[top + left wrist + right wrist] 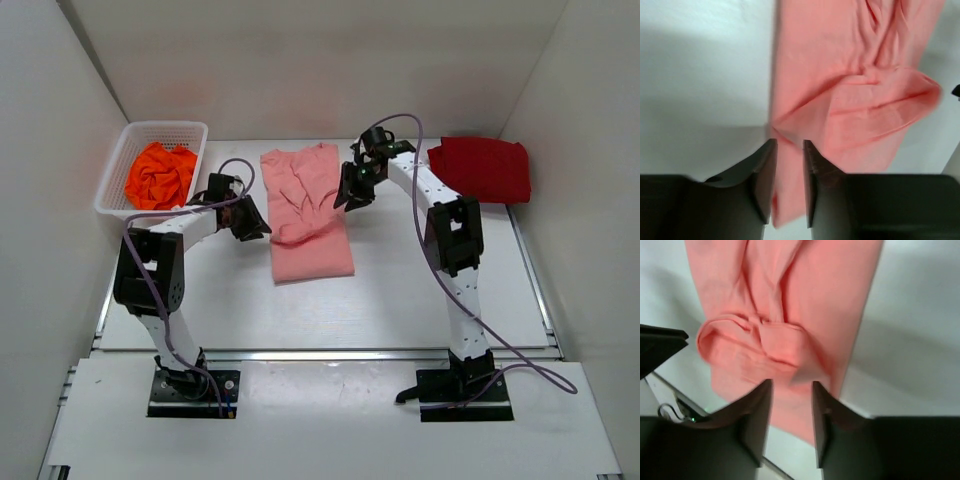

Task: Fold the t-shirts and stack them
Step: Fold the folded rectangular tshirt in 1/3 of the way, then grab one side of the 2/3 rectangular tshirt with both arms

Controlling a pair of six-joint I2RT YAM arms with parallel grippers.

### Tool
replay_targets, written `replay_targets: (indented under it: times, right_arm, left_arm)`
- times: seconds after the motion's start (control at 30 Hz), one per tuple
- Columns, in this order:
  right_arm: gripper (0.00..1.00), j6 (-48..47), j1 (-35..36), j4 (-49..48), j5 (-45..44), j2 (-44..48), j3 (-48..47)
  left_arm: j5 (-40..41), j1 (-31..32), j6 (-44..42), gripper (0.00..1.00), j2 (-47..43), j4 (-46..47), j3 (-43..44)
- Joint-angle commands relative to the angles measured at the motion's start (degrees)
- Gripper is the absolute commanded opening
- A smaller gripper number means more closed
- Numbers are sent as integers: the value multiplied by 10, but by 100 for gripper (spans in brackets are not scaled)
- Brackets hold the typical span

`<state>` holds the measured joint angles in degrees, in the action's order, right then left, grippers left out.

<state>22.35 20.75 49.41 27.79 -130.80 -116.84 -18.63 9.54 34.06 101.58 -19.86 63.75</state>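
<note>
Right now the tabletop point(420, 300) carries one shirt in work: the salmon-pink t-shirt point(310, 215), lying as a long strip, smooth at its near end and rumpled into loose folds at its far end. To the right of it, well apart, the dark red t-shirt point(482, 168) lies as what looks like a finished fold. To the left of it stands the white basket point(118, 165), with the bright orange t-shirt point(160, 175) crumpled inside.

My left claw point(789, 144) hangs over the pink shirt's left edge and my right claw point(792, 384) over its right edge, both by the rumpled part. Each has its jaws slightly parted, cloth below them but nothing pinched.

I judge the pink shirt only partly folded. Next I would close on both edges at the rumpled end and draw it flat, keeping my two claws level so the fold lands square.
</note>
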Motion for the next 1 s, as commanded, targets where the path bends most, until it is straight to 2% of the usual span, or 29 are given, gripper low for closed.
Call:
replay_targets:
  times: [0.0, 0.1, 0.17, 0.27, 0.37, 0.47, 0.57, 0.77, 0.97]
  right_arm:
    - [41, -25, -5, 52, -21, -24, -118]
    - [45, -26, -1, 64, -73, -15, -137]
    - [44, -23, 2, 54, -102, 14, -89]
    - [43, -13, 0, 4, -111, 86, 54]
    - [45, 4, -3, -104, -94, 196, 281]
    - [48, 31, -5, -184, -62, 265, 433]
    - [52, 60, -5, -247, -25, 312, 534]
    - [54, 117, 10, -340, 24, 321, 619]
    - [53, 151, 20, -405, 44, 278, 630]
  left_arm:
    - [4, -28, 49, 48, -17, 102, 15]
    - [5, -41, 84, 51, -50, 146, -14]
    - [13, -40, 77, 50, -70, 132, -20]
    - [22, -20, 36, 51, -96, 84, -37]
    - [57, 20, 22, 56, -146, 68, -97]
    - [95, 66, 29, 57, -183, 65, -165]
    - [140, 97, 63, 60, -210, 71, -233]
    - [165, 137, 118, 60, -208, 110, -271]
    - [166, 161, 179, 58, -165, 176, -279]
